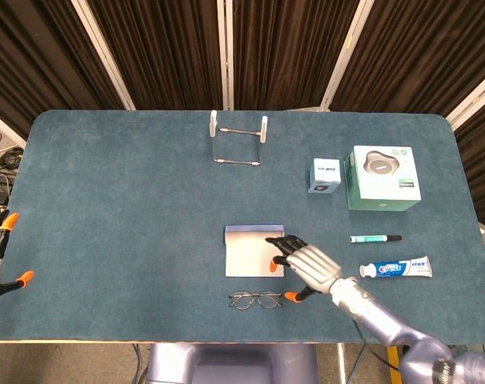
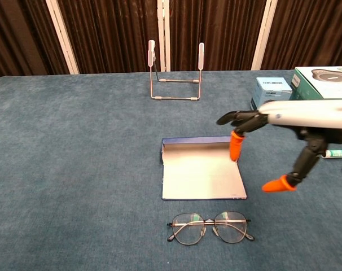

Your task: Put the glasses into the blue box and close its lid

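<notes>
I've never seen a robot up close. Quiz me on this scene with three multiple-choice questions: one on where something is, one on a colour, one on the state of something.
1. Where do the glasses lie?
A. Inside the blue box
B. On the table, at the near side of the blue box
C. On the metal stand

2. What colour are the fingertips of the right robot hand?
A. Orange
B. Green
C. White

3. What state is the blue box in?
A. Lid closed
B. Lid open, nothing inside
C. Lid open, glasses inside

Answers:
1. B: in the chest view the glasses rest on the table cloth nearer the camera than the box.
2. A: bright orange caps show on the tips in both views.
3. B: the pale inside of the box is bare and the lid is not folded over it.
</notes>
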